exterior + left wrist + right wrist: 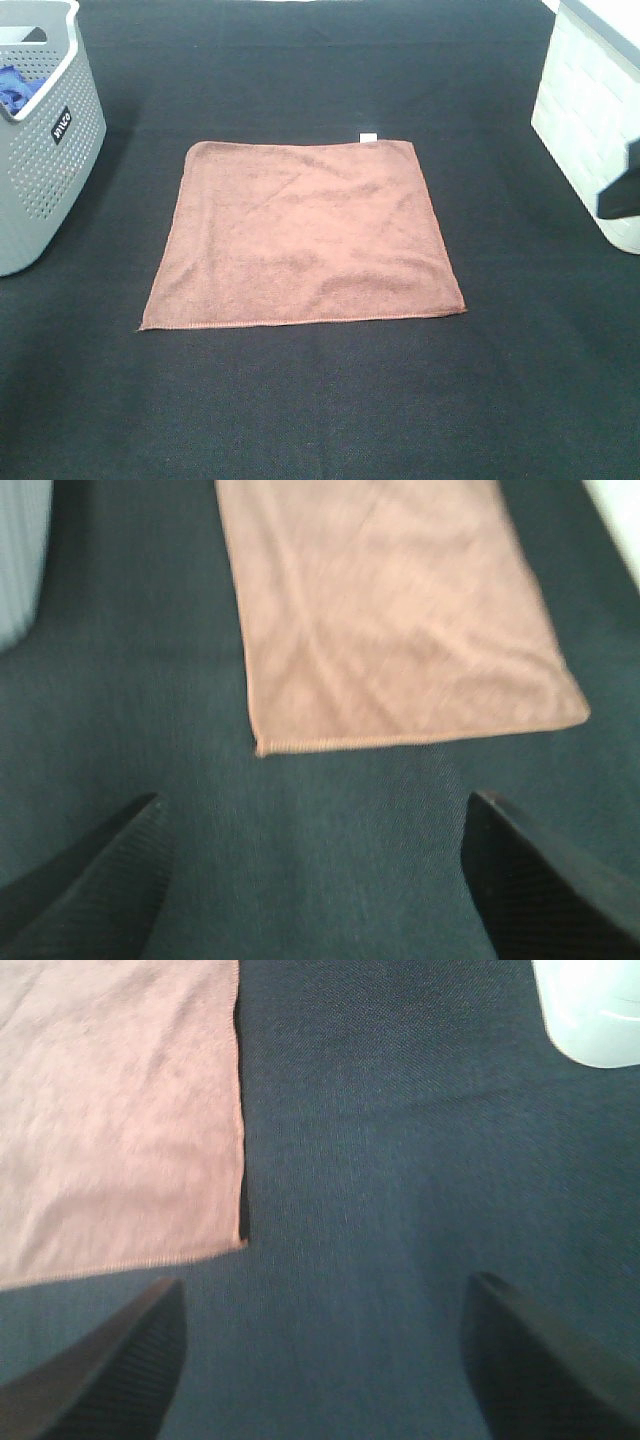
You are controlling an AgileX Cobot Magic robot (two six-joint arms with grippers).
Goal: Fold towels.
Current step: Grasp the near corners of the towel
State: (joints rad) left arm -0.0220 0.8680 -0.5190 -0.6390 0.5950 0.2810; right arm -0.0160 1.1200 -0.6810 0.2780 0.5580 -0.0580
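Towel (300,235) flat on table (320,410), not one fold made, whole job left; my left claw (315,820) and right claw (325,1300) hover released and empty off its near corners.

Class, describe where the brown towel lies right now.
In the high view, the towel lies flat in the middle, between the grey basket at left and the white basket at right.

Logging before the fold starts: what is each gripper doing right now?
Left gripper: open, holding nothing.
Right gripper: open, holding nothing.
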